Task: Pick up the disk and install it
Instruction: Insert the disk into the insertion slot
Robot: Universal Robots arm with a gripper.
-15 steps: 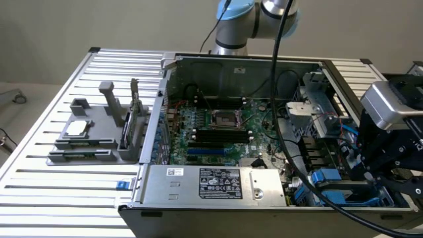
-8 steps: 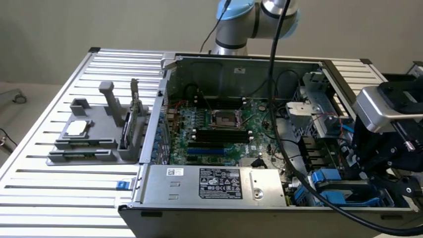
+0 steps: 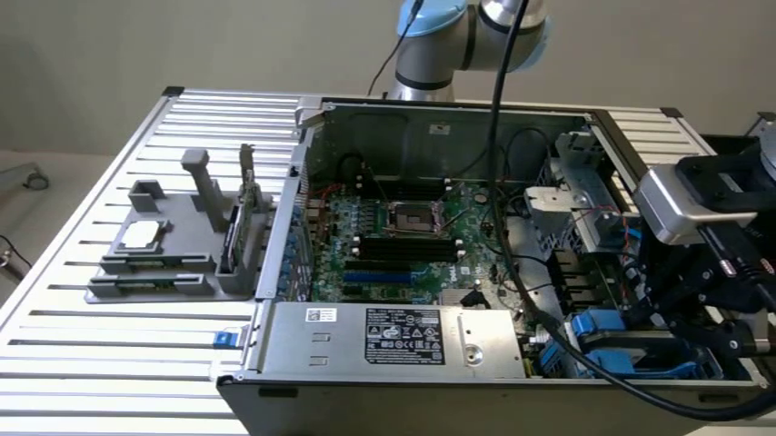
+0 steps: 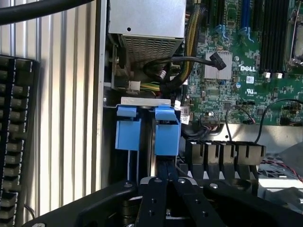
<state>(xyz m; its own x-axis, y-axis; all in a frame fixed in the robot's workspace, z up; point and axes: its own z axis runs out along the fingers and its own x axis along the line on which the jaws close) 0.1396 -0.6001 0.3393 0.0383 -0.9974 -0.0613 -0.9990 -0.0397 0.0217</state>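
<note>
The disk [image 4: 147,135] stands on edge in the drive bay at the case's corner. Its bright blue carrier bracket [image 4: 167,135] shows as two blue tabs with a grey strip between them and a white cap on top. In the exterior view the blue carrier bracket [image 3: 602,329] sits at the case's near corner on the exterior view's right. My gripper [image 4: 165,176] is shut, its black fingers pressed together with the thin tips meeting the edge of one blue tab. In the exterior view the gripper [image 3: 664,313] hangs right over the bay.
The open computer case [image 3: 282,272] lies on a slatted metal table [image 3: 122,363]. The silver power supply box [image 3: 401,338] sits beside the bay, next to the motherboard [image 3: 401,236]. A grey fixture [image 3: 170,245] holds parts on the exterior view's left. A thick black cable [image 3: 533,300] crosses the case.
</note>
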